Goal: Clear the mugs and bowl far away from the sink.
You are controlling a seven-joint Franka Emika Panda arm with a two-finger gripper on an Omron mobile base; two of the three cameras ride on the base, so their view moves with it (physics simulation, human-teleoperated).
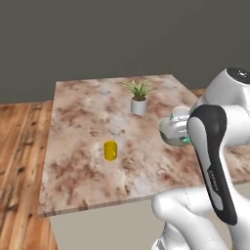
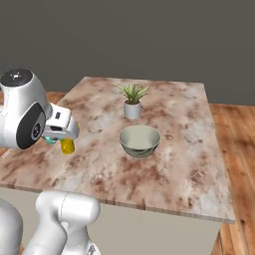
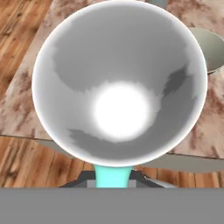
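Gripper (image 3: 113, 177) clamps your teal mug (image 3: 118, 83), white interior bare, lifted off the counter (image 2: 189, 164). Bowl (image 2: 140, 141) holds nothing; yellow mug (image 1: 111, 150) stands at its 9 o'clock, well apart.

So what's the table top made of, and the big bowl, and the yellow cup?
The table top looks like polished stone, maybe marble: blotchy brown and cream veins. The big bowl seems glazed ceramic, smooth, pale grey-green with a soft shine. The yellow cup looks like plain glossy ceramic or plastic; I can't tell which.
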